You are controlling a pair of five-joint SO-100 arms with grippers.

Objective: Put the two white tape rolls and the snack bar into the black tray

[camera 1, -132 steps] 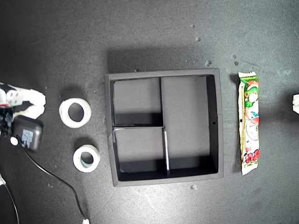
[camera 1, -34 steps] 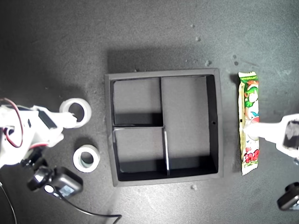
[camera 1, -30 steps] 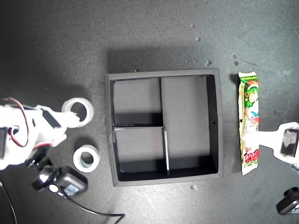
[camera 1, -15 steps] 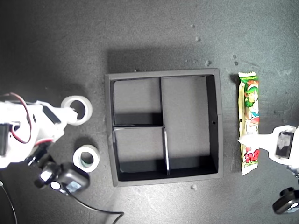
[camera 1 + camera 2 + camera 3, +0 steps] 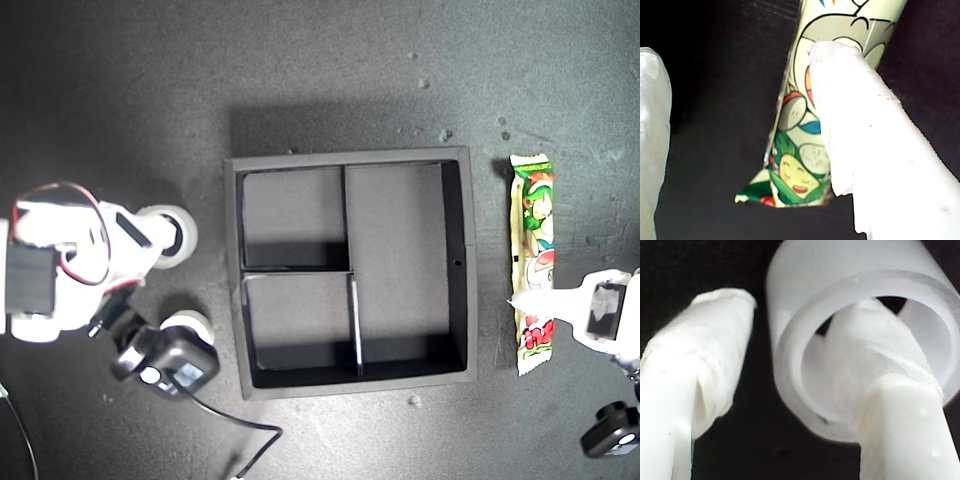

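Note:
The black tray point(image 5: 350, 157) sits mid-table, its compartments bare. At the exterior view's right lies the snack bar point(image 5: 532, 230) point(image 5: 800, 165), parallel to the tray's wall. My first gripper point(image 5: 520, 300) point(image 5: 740, 55) is open, one finger point(image 5: 865, 130) lying over the bar, the other off to its side. At the exterior view's left, my second gripper point(image 5: 165, 232) point(image 5: 795, 302) is open around the wall of one white tape roll point(image 5: 180, 230) point(image 5: 790, 340), with one finger point(image 5: 875, 355) inside the hole. The other tape roll point(image 5: 190, 322) is partly hidden by the arm's camera.
A black wrist camera point(image 5: 165, 365) with a trailing cable point(image 5: 230, 425) hangs over the mat at the exterior view's lower left. Another camera point(image 5: 610, 430) shows at the lower right. Small white specks point(image 5: 445, 133) dot the dark mat behind the tray.
My second arm has pushed in toward the upper roll, with a finger now in its hole, and its camera now covers part of the lower roll. My first gripper slid down the bar, then held.

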